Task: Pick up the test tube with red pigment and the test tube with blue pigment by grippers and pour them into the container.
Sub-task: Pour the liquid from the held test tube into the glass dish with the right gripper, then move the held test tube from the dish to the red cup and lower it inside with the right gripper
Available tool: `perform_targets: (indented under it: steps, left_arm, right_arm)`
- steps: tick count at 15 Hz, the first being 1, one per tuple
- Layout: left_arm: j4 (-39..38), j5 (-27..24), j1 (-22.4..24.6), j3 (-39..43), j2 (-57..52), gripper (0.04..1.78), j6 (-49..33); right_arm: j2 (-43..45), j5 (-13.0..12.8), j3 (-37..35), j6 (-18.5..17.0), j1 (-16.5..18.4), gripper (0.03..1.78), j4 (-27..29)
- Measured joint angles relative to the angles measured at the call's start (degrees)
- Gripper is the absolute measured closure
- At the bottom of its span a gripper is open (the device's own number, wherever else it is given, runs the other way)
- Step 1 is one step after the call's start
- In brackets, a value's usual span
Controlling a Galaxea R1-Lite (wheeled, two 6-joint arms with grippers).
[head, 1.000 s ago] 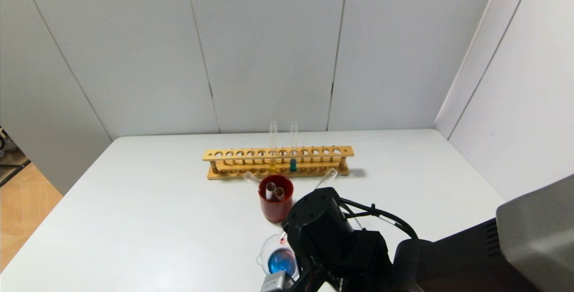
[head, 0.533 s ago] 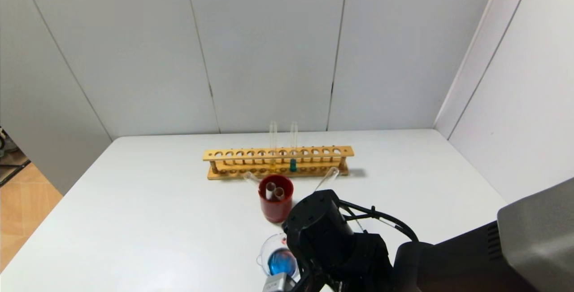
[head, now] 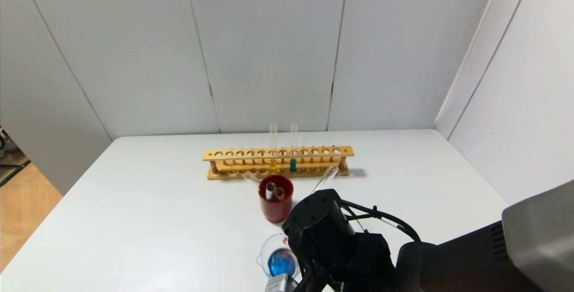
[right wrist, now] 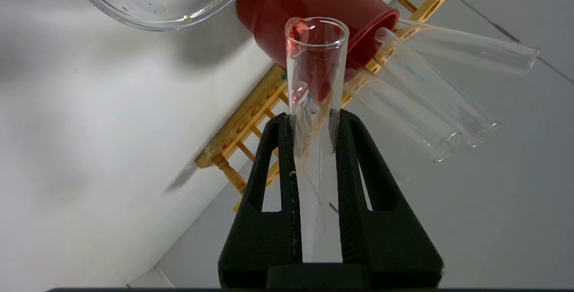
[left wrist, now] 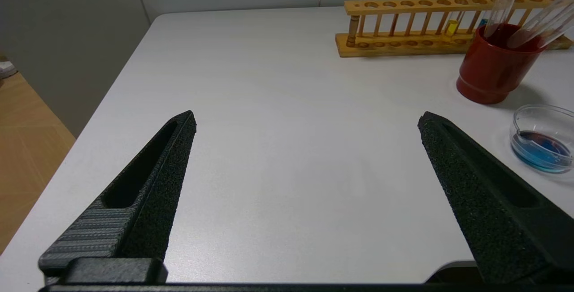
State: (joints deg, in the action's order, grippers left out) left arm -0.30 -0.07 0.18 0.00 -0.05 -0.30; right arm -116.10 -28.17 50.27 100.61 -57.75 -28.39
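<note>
Barely shifted over the last second: right gripper point(right wrist: 316, 148) holds near the table's front edge, jaws pinching the test tube with red pigment point(right wrist: 315, 117), tipped mouth-first toward the container point(head: 278, 254). Only red droplets cling inside the tube; blue liquid with a red trace pools in the container, so pouring looks nearly finished. Left gripper point(left wrist: 305, 189) idles, fingers spread, over bare table.

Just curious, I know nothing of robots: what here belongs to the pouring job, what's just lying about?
In the job: right claw, red-stained test tube it grips, glass container.
Lying about: wooden rack, yellow tube, teal tube, red cup, open left claw.
</note>
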Motion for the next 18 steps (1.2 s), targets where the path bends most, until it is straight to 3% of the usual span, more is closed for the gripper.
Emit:
perform_targets:
  steps: [4, 9, 11, 14, 18]
  left_arm:
    - [0.0, 0.0, 0.0, 0.0, 0.0, 0.07, 0.0]
    - [0.0, 0.0, 0.0, 0.0, 0.0, 0.07, 0.0]
    - [0.0, 0.0, 0.0, 0.0, 0.0, 0.07, 0.0]
    - [0.0, 0.0, 0.0, 0.0, 0.0, 0.07, 0.0]
    - [0.0, 0.0, 0.0, 0.0, 0.0, 0.07, 0.0]
  right_arm:
    - [-0.3, 0.0, -0.3, 3.3, -0.1, 1.49, -4.1]
    - [-0.6, 0.0, -0.4, 2.8, 0.0, 1.49, -4.3]
    - [-0.4, 0.3, -0.2, 0.6, 0.1, 1.49, -4.6]
    - [0.2, 2.1, 0.4, -7.4, 0.1, 1.49, -4.4]
    - [2.3, 9.0, -0.3, -26.8, 0.0, 1.49, -4.0]
